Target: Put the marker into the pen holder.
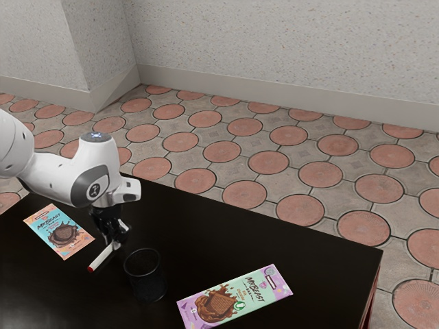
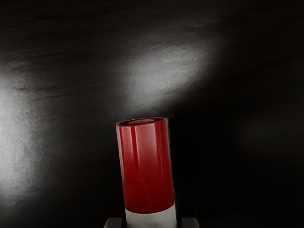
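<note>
Marker gripped, aimed away from the pen holder.
Nearest us, the purple chocolate bar (image 1: pixel 236 296) lies on the table (image 1: pixel 302 264) between the pen holder (image 1: pixel 145 275) and the table corner at the exterior view's right. Lowered at this slant, the marker (image 1: pixel 101 257) could catch the holder's rim and tip it; we judge the cause would be too little turning upright first. An off-centre push could also twist it in our grip. The marker is beside the holder, in from the table's far edge, its red cap pointing nearward and to the exterior view's left. Its long axis slopes from cap up to hand; exactly how steeply, we cannot tell. Beyond the cap, our fingers (image 1: pixel 116 241) are closed to the marker's width, pinching its white barrel from both sides.
</note>
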Tool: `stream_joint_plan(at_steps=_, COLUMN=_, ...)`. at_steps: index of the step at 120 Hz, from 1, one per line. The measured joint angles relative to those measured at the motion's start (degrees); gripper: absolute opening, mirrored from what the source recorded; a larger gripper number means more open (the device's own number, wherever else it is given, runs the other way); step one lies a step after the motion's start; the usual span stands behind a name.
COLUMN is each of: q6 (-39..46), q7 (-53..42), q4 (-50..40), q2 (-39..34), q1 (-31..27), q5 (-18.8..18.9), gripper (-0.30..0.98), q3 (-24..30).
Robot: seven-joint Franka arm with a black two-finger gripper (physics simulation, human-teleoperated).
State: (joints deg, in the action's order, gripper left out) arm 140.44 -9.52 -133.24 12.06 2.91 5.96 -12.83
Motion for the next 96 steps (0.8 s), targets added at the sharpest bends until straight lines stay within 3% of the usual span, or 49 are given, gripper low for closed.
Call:
stream_joint_plan(at_steps=49, q6=0.8, q7=0.9, q4=0.1, q2=-2.1, q1=0.2, q5=0.8, gripper=-0.05, q3=-0.1)
stream_joint_plan(at_steps=77, q6=4.7, q7=1.7, q4=-0.7, q2=-13.4, q1=0.2, q5=1.2, gripper=-0.06, q3=2.2)
stream_joint_plan(at_steps=96, q6=8.0, q7=2.1, q4=-7.7, q2=-24.8, q1=0.1, q5=1.3, gripper=-0.06, q3=6.4)
